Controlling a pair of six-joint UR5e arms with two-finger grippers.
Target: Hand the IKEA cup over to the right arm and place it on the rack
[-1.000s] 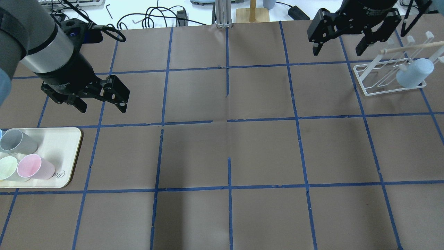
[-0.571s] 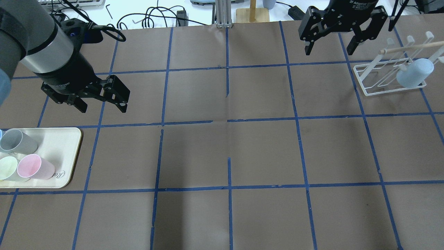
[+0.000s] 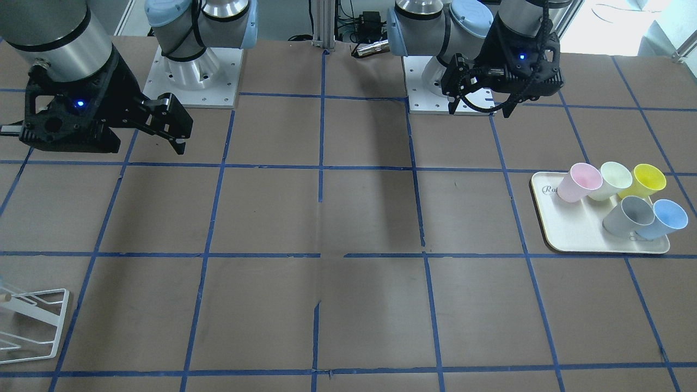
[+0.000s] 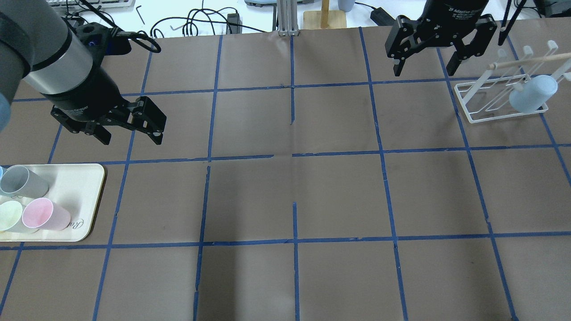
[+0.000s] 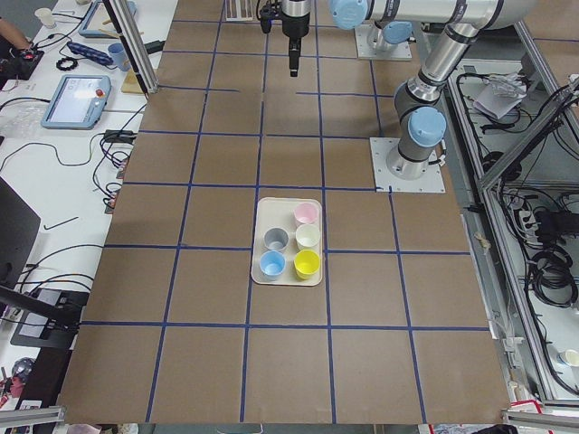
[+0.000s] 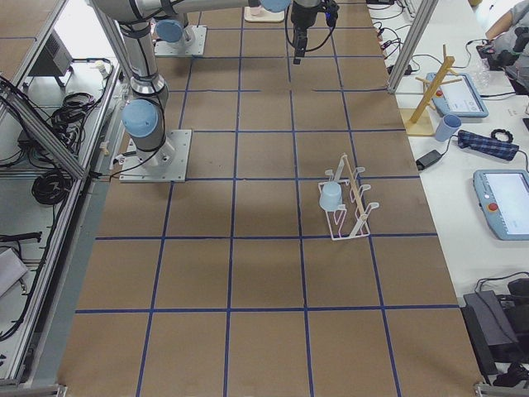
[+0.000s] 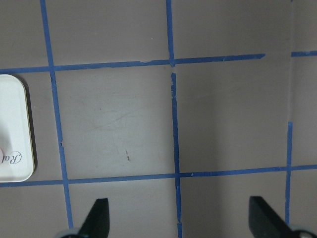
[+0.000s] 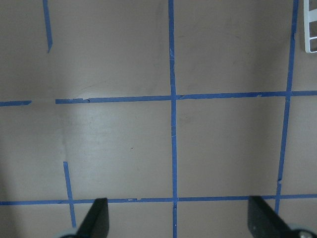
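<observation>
A pale sky-blue IKEA cup [image 4: 533, 93] hangs tilted on the white wire rack [image 4: 462, 103] at the far right. A second blue cup [image 3: 667, 218] lies on the cream tray [image 3: 572, 223], beside a grey cup [image 3: 629, 215]. My right gripper [image 4: 423, 72] hovers open and empty, left of the rack and apart from it. My left gripper [image 4: 132, 140] is open and empty above the table, beyond the tray's [image 4: 76, 187] far edge. The left wrist view shows both fingertips [image 7: 99, 218] spread over bare table, with the tray corner [image 7: 15, 129] at the left edge.
Pink [image 4: 44, 215], pale green [image 4: 11, 216] and grey [image 4: 24, 182] cups lie on the tray, and a yellow cup [image 3: 648, 179] shows from the front. Cables and a wooden stand [image 4: 324, 18] sit beyond the table's far edge. Blue tape lines cross the brown table.
My right gripper has barely moved, staying open. The left gripper has hardly moved. The cup on the rack stays put.
</observation>
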